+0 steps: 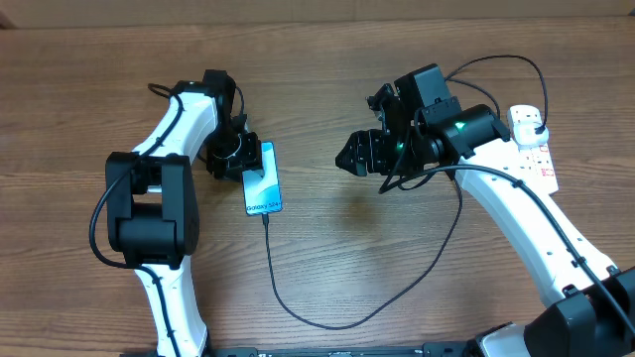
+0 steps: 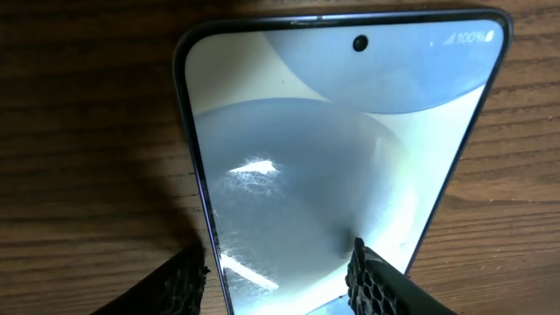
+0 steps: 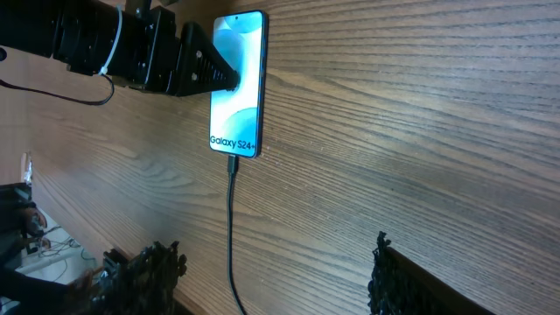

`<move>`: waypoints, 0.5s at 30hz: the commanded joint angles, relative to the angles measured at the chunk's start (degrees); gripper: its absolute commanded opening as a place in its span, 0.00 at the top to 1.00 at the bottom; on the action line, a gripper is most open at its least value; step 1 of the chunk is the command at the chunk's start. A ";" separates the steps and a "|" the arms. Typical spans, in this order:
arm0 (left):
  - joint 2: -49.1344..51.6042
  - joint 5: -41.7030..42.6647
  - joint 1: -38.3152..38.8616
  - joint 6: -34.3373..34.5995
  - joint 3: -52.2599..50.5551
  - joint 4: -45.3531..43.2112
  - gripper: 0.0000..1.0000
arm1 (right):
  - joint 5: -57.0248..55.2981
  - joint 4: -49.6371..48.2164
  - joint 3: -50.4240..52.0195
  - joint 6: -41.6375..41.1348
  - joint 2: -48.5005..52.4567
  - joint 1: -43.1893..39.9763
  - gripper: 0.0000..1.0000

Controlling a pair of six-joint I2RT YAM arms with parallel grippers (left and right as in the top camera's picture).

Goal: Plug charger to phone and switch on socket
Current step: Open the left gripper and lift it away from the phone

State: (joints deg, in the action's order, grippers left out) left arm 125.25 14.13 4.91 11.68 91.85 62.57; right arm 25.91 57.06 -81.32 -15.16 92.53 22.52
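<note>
Phone (image 1: pixel 263 178) lies flat, long axis front-to-back, charger (image 3: pixel 230 219) at near end.

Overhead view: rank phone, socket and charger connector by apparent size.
1-2. socket and phone: look alike; the right arm hides part of the socket, so unranked.
3. charger connector: clearly smallest.

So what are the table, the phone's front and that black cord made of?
The table looks like wood or a wood-look laminate: brown streaky grain, fairly matte. The phone front seems to be glossy glass, given the bright glare streak on it. The cord looks like matte black rubbery plastic, thin and bending in a loose curve.
</note>
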 commanded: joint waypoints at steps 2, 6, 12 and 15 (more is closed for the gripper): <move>0.96 -3.19 -0.04 0.13 -0.79 -0.20 0.45 | -0.39 -0.07 -1.22 0.44 -1.11 -0.20 0.27; 0.09 -3.19 -0.07 0.15 1.14 1.53 0.46 | -0.39 -0.07 -1.25 0.44 -1.14 -0.20 0.27; -5.42 -3.17 -0.07 0.15 6.58 4.85 0.45 | -0.39 -0.07 -1.22 0.44 -1.14 -0.20 0.27; -9.53 -3.17 0.11 0.15 8.61 5.73 0.45 | -0.39 -0.07 -1.22 0.44 -1.14 -0.22 0.27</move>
State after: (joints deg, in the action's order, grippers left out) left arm 122.91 11.66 4.91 11.68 96.66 67.68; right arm 25.91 57.04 -81.32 -15.14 92.53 22.52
